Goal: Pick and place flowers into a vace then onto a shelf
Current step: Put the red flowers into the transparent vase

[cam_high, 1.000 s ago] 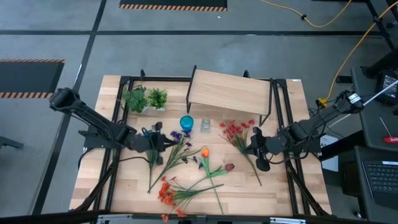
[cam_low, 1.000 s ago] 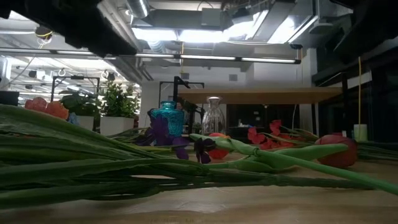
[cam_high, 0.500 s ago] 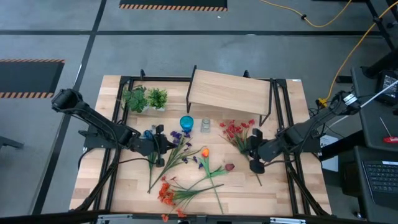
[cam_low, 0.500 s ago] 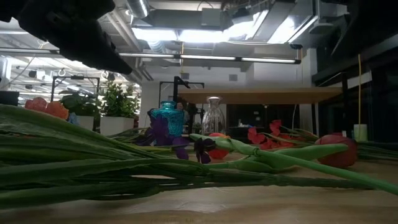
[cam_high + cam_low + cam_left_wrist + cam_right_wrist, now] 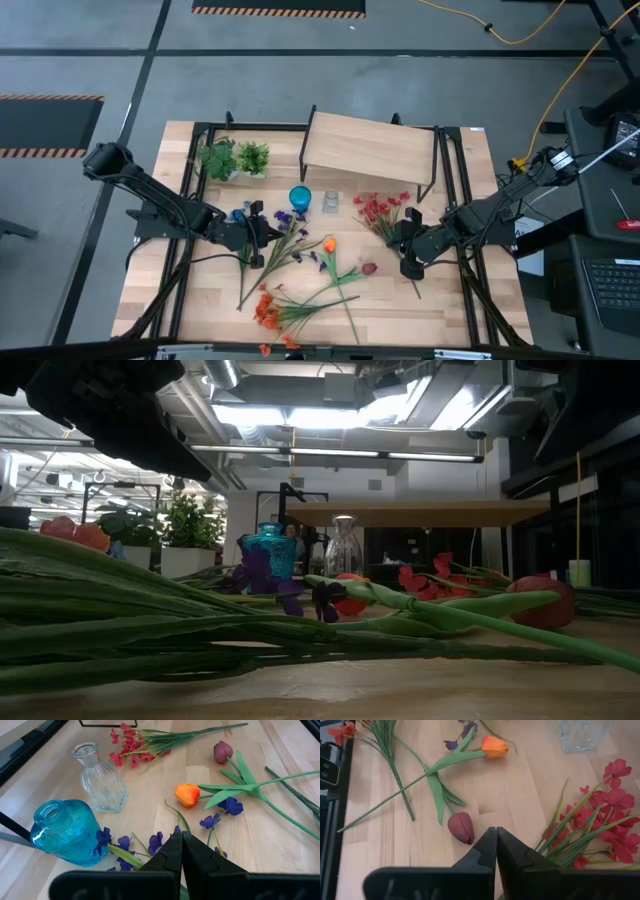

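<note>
Reaching for stems: both arms are well above the table point(image 5: 200, 300), and no flower is held. The left gripper point(image 5: 180, 851), its fingers pressed together, hovers above the purple-flowered spray point(image 5: 155, 841) just beside the blue glass vase point(image 5: 65, 832). The right gripper point(image 5: 496, 849), fingers together or nearly so in its wrist view, sits between the dark red tulip bud point(image 5: 461, 827) and the stems of the red-flowered spray point(image 5: 592, 822).

Judged from this, the step in hand is the first pick. To do it well, each gripper should part its fingers before descending, straddle one stem across its length rather than along it, and take it well back from the bloom, so that the free end can be lowered into a vase neck. The clear glass vase point(image 5: 101, 782) has a narrow mouth; the blue one looks easier. The sprays overlap, so a careless lift may drag a neighbour.

Other flowers lie flat: the orange tulip point(image 5: 329, 245) at centre, the orange-red spray point(image 5: 268, 310) near the front edge. The shelf point(image 5: 370, 145) stands bare at the back edge, two leafy plants point(image 5: 232, 158) beside it.

Surface: light-wood planks with black rails. Room: grey floor with hazard-striped mats, a yellow cable point(image 5: 520, 35), ceiling ducts and strip lights.
</note>
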`<state>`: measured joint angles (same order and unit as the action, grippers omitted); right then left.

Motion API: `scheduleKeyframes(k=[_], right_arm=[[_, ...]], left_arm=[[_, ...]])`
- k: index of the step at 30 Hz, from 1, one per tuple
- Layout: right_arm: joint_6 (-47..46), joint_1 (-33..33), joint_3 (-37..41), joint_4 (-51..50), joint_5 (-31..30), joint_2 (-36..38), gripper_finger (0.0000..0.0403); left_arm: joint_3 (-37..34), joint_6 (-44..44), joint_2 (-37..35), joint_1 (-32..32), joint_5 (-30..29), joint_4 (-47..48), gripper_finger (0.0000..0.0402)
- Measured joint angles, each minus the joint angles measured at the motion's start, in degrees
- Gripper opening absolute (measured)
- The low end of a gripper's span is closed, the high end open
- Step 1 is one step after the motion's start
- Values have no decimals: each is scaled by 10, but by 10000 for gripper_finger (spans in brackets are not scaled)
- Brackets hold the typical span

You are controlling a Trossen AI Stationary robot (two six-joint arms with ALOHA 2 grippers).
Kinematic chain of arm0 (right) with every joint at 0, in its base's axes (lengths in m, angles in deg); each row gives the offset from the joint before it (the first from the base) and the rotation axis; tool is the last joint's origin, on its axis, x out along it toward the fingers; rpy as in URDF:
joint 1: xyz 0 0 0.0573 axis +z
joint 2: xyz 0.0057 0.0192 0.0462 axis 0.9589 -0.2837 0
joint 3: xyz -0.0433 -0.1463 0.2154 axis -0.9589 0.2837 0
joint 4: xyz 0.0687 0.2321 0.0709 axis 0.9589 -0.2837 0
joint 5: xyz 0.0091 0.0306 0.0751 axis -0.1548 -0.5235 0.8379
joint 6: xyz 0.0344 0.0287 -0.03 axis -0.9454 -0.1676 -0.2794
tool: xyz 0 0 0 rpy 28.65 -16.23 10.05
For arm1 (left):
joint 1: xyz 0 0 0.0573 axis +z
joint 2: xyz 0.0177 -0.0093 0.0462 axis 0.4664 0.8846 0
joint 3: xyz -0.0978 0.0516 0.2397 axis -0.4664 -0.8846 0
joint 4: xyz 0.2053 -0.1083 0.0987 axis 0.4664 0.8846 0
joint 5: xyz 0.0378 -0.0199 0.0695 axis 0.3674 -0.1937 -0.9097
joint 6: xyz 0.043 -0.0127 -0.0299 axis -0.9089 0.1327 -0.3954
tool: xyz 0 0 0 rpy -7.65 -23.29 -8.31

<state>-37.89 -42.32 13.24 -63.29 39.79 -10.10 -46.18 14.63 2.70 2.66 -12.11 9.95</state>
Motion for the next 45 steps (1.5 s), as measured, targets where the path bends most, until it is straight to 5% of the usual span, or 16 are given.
scheduleKeyframes(k=[17, 33, 45], right_arm=[[-42, -1, 0, -4, -5, 0, 22], [-105, -1, 0, -51, -37, 0, 141], [-138, -1, 0, -57, -36, -1, 155]], left_arm=[[0, 0, 0, 1, -6, 0, 3], [0, 0, 0, 1, -6, 0, 3], [0, 0, 0, 1, -6, 0, 4]])
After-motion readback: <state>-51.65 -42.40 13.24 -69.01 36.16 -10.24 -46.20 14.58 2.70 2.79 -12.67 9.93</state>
